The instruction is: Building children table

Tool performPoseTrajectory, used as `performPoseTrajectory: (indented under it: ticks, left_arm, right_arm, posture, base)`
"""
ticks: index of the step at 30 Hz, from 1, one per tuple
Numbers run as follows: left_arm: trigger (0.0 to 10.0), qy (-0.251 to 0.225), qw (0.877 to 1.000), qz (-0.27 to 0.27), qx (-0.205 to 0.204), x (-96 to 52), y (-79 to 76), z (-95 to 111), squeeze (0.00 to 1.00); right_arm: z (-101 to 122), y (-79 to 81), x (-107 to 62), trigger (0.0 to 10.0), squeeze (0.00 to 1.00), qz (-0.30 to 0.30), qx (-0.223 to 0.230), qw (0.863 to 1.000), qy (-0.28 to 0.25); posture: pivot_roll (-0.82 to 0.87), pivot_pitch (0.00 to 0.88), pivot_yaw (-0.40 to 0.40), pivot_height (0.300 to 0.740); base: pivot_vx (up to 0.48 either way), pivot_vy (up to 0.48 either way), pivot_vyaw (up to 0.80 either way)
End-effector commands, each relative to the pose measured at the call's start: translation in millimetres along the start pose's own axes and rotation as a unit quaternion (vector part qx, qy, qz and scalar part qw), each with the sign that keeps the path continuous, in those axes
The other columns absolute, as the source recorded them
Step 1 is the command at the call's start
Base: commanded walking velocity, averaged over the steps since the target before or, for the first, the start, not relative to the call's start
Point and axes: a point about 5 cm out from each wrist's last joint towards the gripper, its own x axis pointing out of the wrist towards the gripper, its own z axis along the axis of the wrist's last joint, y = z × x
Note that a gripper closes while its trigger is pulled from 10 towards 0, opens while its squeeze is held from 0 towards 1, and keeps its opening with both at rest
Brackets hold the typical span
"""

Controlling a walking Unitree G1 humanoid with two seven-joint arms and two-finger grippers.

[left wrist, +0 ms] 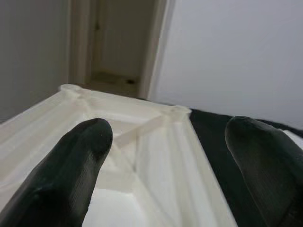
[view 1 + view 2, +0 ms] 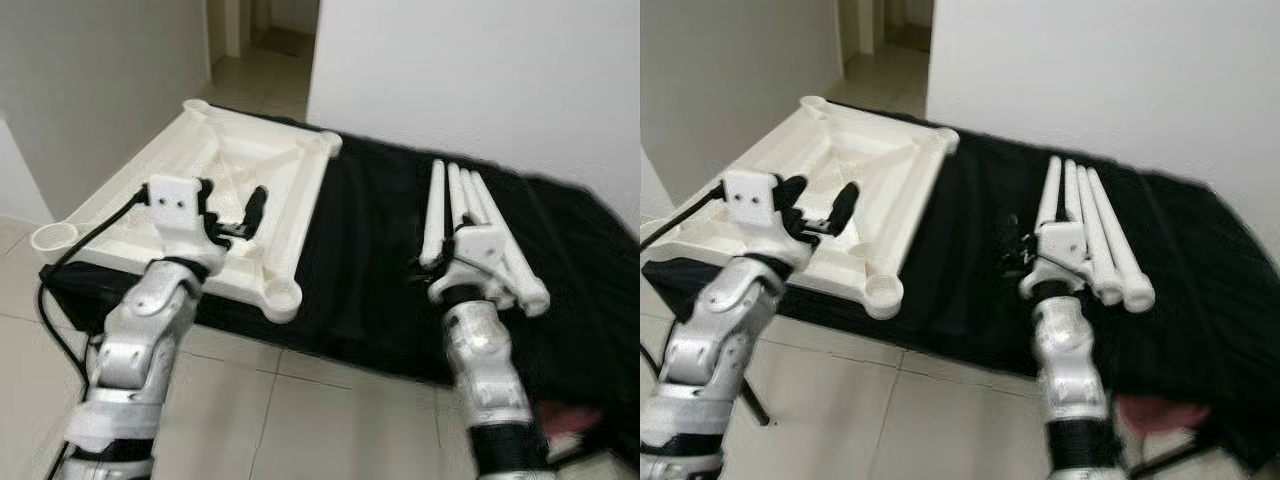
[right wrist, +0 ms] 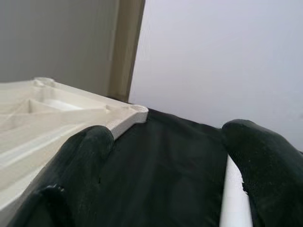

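A white children's table top (image 2: 290, 190) lies upside down on the left part of a black cloth (image 2: 370, 250), with round leg sockets at its corners. Several white table legs (image 2: 470, 205) lie side by side on the cloth to the right. My left gripper (image 2: 235, 200) hovers open over the near half of the table top, nothing between its fingers (image 1: 75, 161). My right gripper (image 2: 1018, 240) is open well above the cloth, beside the near ends of the legs. One white leg (image 3: 234, 198) runs along the inside of a right finger (image 3: 265, 165).
The cloth-covered surface stands low on a tiled floor (image 2: 290, 400). A white wall (image 2: 480, 70) rises behind it, and a doorway (image 2: 265, 50) opens at the back left. A black cable (image 2: 70, 260) trails from my left wrist. Something reddish (image 2: 570, 420) lies at the lower right.
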Motion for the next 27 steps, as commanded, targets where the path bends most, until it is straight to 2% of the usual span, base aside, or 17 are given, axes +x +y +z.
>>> performPoseTrajectory:
  ticks: [1, 5, 7, 11, 14, 17, 20, 25, 27]
  left_arm:
    - [10.0, 0.005, 1.000, -0.019, -0.007, 1.9, -12.3, -2.4, 0.00]
    - [10.0, 0.002, 1.000, -0.018, -0.015, 1.6, -13.4, -3.1, 0.00]
    - [10.0, 0.008, 0.999, -0.032, -0.021, 0.6, -17.4, -4.2, 0.00]
    - [10.0, 0.012, 0.998, -0.047, -0.026, 0.0, -21.3, -3.9, 0.00]
    - [10.0, 0.032, 0.993, -0.111, -0.029, -1.3, -39.0, -2.9, 0.00]
    - [10.0, 0.035, 0.991, -0.125, -0.029, -2.1, -42.9, -2.5, 0.00]
    - [10.0, 0.037, 0.984, -0.173, -0.028, -5.7, -60.2, 1.7, 0.00]
    - [10.0, 0.048, 0.980, -0.191, -0.029, -5.7, -67.4, 3.2, 0.00]
    - [10.0, 0.067, 0.977, -0.201, -0.028, -5.2, -70.0, 1.4, 0.00]
  right_arm:
    - [-8.0, -15.3, -3.5, 10.0, 0.00, -0.025, 0.000, 0.999, 0.024]
    - [-9.5, -15.1, -2.5, 10.0, 0.00, -0.026, 0.010, 0.999, 0.030]
    - [-11.4, -17.2, 1.3, 10.0, 0.00, -0.047, 0.029, 0.998, 0.042]
    - [-13.7, -19.7, 5.0, 10.0, 0.00, -0.068, 0.038, 0.996, 0.053]
    - [-24.8, -25.8, 13.7, 10.0, 0.00, -0.120, 0.027, 0.988, 0.097]
    - [-26.8, -27.0, 15.2, 10.0, 0.00, -0.128, 0.021, 0.986, 0.105]
    - [-34.1, -30.9, 20.4, 10.0, 0.00, -0.150, 0.044, 0.979, 0.133]
    - [-34.1, -30.0, 24.4, 10.0, 0.00, -0.140, 0.043, 0.979, 0.139]
    - [-33.2, -29.4, 28.4, 10.0, 0.00, -0.140, 0.043, 0.980, 0.138]
  posture:
    - [0.06, 0.000, -0.120, 0.740]
    - [0.06, 0.000, -0.120, 0.740]
    - [0.06, 0.000, -0.122, 0.740]
    - [0.06, 0.000, -0.122, 0.740]
    - [0.06, 0.000, -0.113, 0.740]
    - [0.06, 0.000, -0.113, 0.740]
    - [0.05, 0.000, -0.102, 0.740]
    - [0.05, 0.000, -0.098, 0.740]
    - [0.05, 0.009, -0.089, 0.740]
  base:
    - [0.000, 0.000, 0.00]
    - [0.000, 0.000, 0.00]
    - [0.000, 0.000, 0.00]
    - [0.000, 0.000, 0.00]
    - [0.000, 0.000, 0.00]
    - [0.000, 0.000, 0.00]
    - [0.000, 0.000, 0.00]
    - [0.000, 0.000, 0.00]
    - [0.000, 0.000, 0.00]
